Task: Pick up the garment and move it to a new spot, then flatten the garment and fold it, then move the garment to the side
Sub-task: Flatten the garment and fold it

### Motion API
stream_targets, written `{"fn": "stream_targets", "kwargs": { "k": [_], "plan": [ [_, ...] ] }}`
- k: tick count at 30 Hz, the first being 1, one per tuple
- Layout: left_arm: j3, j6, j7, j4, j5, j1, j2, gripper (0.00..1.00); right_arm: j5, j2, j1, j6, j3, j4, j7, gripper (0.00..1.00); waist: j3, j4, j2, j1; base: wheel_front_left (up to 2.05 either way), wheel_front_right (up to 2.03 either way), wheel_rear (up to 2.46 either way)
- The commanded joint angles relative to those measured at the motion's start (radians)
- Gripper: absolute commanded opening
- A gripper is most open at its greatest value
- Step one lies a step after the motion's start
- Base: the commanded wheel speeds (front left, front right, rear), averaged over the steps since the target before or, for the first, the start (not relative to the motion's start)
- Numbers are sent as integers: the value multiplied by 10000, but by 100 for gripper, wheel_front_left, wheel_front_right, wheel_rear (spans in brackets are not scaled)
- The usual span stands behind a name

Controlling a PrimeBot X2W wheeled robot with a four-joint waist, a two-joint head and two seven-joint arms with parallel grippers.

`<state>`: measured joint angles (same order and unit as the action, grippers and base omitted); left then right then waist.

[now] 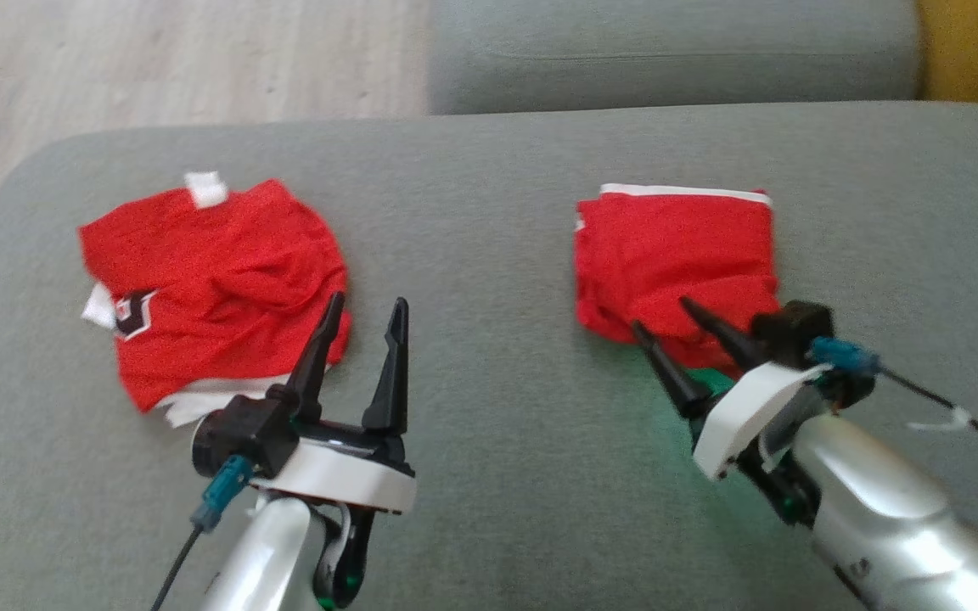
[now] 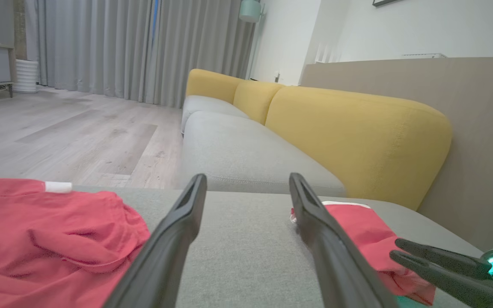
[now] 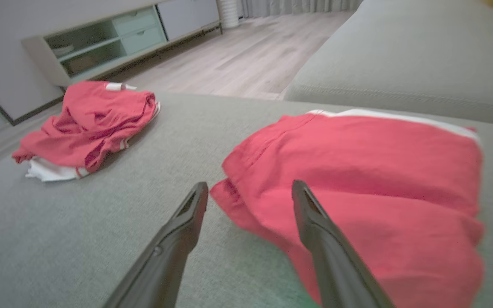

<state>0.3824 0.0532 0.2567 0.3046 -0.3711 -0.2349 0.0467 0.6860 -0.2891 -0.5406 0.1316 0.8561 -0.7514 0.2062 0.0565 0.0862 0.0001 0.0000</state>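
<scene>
Nearest us, our left tool (image 1: 368,300) stands wide and empty over the grey cushion (image 1: 489,212). Our right tool (image 1: 660,313) is spread wide at the near edge of the folded red garment (image 1: 676,246). Beyond the left tool lies a crumpled red garment (image 1: 217,271).

The head view looks steeply down from above onto the grey seat (image 1: 489,170), with the left hand (image 1: 370,299) and right hand (image 1: 660,312) low in frame. The left wrist view sits low, just over the seat, facing along it toward the yellow backrest (image 2: 357,137) and curtains (image 2: 122,47). The right wrist view, equally low and close, faces across the folded garment (image 3: 357,171) toward the floor (image 3: 238,55) and a cabinet (image 3: 114,38). All three share the seat, the folded garment and the crumpled garment (image 1: 217,280); the left wrist view also catches the right hand.
</scene>
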Motion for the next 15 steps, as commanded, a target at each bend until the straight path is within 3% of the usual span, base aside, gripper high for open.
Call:
{"fn": "stream_targets", "kwargs": {
  "k": [1, 5, 9, 10, 15],
  "plan": [
    [-493, 13, 51, -348, 22, -215, 35, 100, 295, -226, -111, -9, -185, 476, 258, 100, -175, -563, -1, 0, 0, 0, 0],
    [-710, 33, 51, -413, 88, -235, 35, 100, 292, -538, -123, -9, -963, 738, 453, 100, -269, -1023, -1, 0, 0, 0, 0],
    [-885, 58, 51, -567, 148, -253, 35, 100, -632, -712, 127, -9, -3207, 1045, 547, 100, -337, -1419, -1, 0, 0, 0, 0],
    [-885, 58, 51, -567, 148, -253, 35, 100, -632, -712, 127, -9, -3207, 1045, 547, 100, -337, -1419, -1, 0, 0, 0, 0],
    [-918, 74, 51, -710, 185, -266, 35, 100, -2319, -107, 1267, -9, -6383, 2286, 552, 100, -342, -1605, -1, 0, 0, 0, 0]
  ]
}}
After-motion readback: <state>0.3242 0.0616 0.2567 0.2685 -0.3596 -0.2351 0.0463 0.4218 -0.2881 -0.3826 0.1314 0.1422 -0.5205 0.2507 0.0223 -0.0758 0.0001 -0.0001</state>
